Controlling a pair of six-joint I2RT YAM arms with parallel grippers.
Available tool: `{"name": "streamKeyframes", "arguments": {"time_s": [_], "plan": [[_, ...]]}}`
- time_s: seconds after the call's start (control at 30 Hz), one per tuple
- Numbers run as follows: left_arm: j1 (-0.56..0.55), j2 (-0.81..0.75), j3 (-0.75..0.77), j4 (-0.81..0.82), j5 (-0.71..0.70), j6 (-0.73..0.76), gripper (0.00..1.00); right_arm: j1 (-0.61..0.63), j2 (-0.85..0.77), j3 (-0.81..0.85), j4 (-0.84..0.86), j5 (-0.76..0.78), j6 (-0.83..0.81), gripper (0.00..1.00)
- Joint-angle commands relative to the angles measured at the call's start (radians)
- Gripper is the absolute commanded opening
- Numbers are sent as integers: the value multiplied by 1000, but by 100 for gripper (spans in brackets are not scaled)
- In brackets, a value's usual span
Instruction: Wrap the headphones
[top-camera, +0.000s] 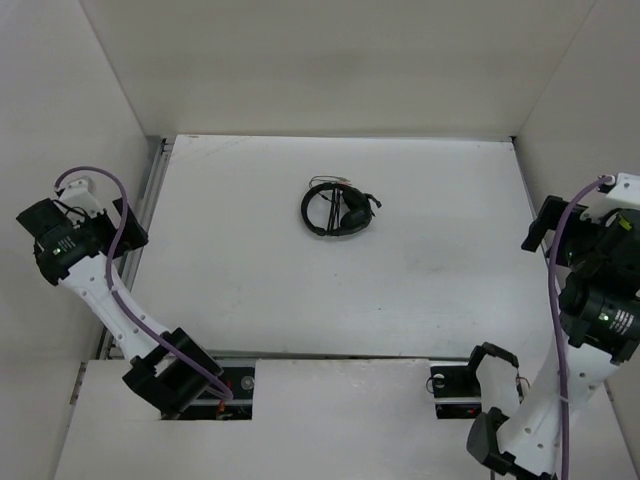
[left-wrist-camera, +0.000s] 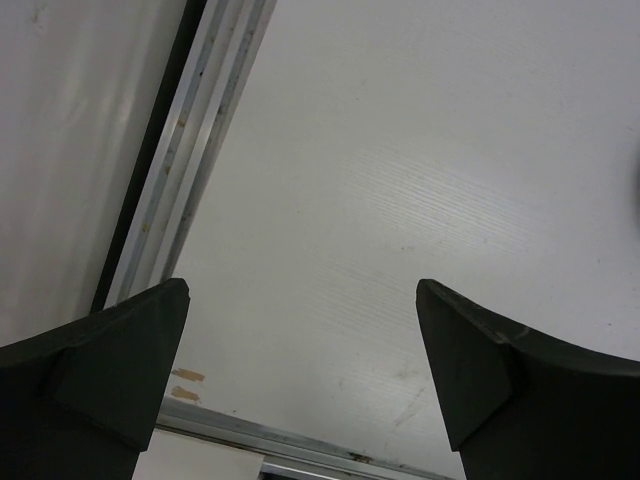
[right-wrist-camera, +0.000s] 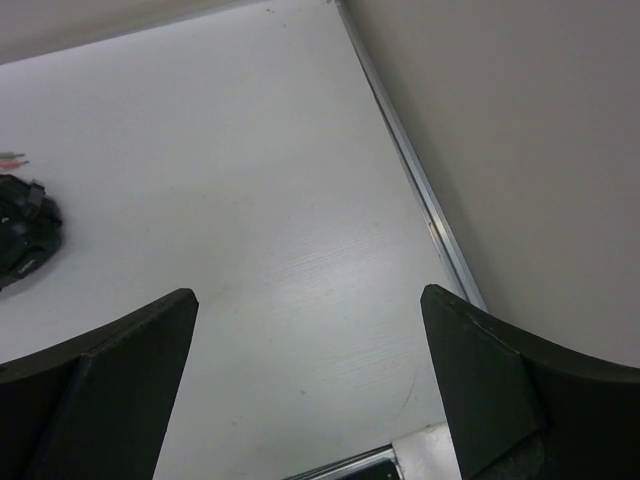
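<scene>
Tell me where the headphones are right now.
In the top view the headphones lie on the white table, near its middle, a little toward the far wall. The right wrist view catches them at its left edge.

No text, label or number is legible in any view

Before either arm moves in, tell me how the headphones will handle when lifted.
The headphones look small and thin-banded, so probably light and easy to slide on the smooth table. Their thin cable, lying loose by the headband, will likely flop and trail. The padded earcups probably grip better than the band.
</scene>
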Motion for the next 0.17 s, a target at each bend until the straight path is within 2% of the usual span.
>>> {"name": "streamKeyframes", "arguments": {"time_s": [0.0,0.13], "plan": [[0,16,36,-8,30,16,100,13,2,-43,45,0,-47,100],[12,36,42,-1,29,21,100,10,0,-78,114,-34,-27,100]]}}
